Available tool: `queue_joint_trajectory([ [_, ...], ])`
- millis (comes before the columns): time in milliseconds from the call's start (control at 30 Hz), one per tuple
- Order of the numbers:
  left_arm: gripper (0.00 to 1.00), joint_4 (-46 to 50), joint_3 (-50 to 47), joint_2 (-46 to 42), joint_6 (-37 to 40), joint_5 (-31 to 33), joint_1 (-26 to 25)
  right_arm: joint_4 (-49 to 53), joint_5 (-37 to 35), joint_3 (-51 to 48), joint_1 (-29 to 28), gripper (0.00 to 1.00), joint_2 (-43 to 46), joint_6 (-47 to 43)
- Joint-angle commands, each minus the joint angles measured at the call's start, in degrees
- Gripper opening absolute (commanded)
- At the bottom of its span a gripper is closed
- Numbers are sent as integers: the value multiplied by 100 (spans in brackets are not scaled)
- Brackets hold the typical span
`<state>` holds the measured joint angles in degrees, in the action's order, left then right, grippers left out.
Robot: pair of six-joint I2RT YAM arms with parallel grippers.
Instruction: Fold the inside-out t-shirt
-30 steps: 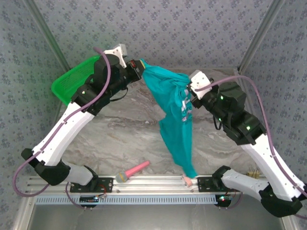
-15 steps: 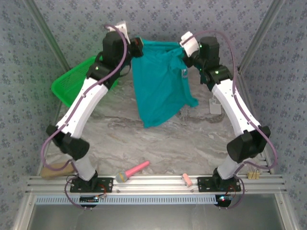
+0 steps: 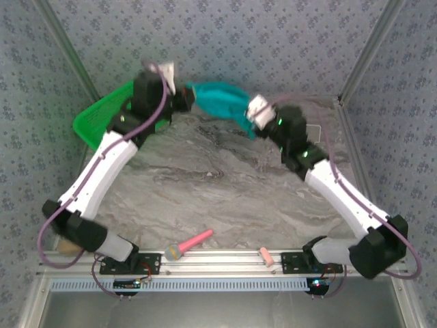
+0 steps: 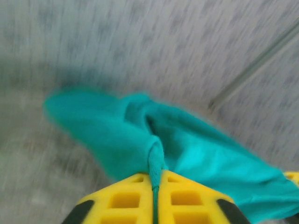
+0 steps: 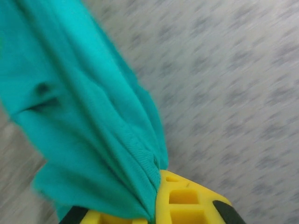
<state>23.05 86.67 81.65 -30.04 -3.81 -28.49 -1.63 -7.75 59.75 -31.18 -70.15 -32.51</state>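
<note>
The inside-out t-shirt (image 3: 220, 101) is a teal bundle stretched short between my two grippers at the far edge of the table. My left gripper (image 3: 186, 100) holds its left end. In the left wrist view the yellow fingers (image 4: 126, 198) are pinched together on a ribbed edge of the t-shirt (image 4: 117, 135), the left gripper (image 4: 156, 176) shut on it. My right gripper (image 3: 257, 116) holds the other end. In the right wrist view the t-shirt (image 5: 79, 121) drapes over the right gripper (image 5: 156, 205), which is shut on a seam.
A green mesh basket (image 3: 102, 117) leans at the far left behind the left arm. A pink-handled tool (image 3: 191, 244) and a small pink piece (image 3: 267, 257) lie by the near rail. Patterned walls and metal posts (image 3: 362, 58) close in the back.
The shirt first hung long, then was spread wide and high between the grippers. Now both grippers have come lower and the cloth is bunched short at the back. Motion blur shows in both wrist views.
</note>
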Motion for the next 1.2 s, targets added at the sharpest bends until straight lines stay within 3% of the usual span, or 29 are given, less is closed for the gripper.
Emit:
queue_joint_trajectory([
  [0, 52, -1143, -2754, -753, -1216, -319, -58, -359, -940, -1647, -1020, 27, 517, 891],
  [33, 60, -1346, -3420, -957, -1442, -364, -135, -109, -1177, -2000, -1355, 32, 638, 1420],
  [100, 64, -1388, -4538, -1382, -1979, -287, -292, 768, -1532, -2503, -1931, 35, 867, 2772],
  [200, 64, -1208, -5312, -1832, -2190, -272, -413, 1295, -1027, -2848, -2143, 44, 1141, 3746],
  [367, 65, -160, -4421, -1522, -1112, -114, -441, 1416, -327, -2396, -1472, 72, 955, 3728],
  [433, 66, 140, -3797, -1076, -811, -154, -445, 1369, -146, -1960, -1015, 75, 588, 4215],
  [567, 67, 27, -2767, -23, -420, -168, -422, 1804, 540, -577, -114, 69, -982, 5712],
  [700, 67, -112, -1894, 1087, -14, -189, -322, 1378, 360, 195, -255, 65, -2268, 6188],
  [867, 72, -143, -1229, 2223, 274, 2, -284, 2176, -1043, 1246, -471, 61, -3513, 6806],
  [967, 71, -69, -931, 2746, 396, -122, -283, 2429, -1528, 1232, -543, 44, -3825, 6947],
  [1067, 66, -307, -1131, 2953, 488, -358, -354, 2263, -1278, 816, -513, 29, -3809, 6901],
  [1167, 62, -556, -1663, 2848, 508, -581, -602, 2199, -716, 422, -390, 0, -3641, 6582],
])
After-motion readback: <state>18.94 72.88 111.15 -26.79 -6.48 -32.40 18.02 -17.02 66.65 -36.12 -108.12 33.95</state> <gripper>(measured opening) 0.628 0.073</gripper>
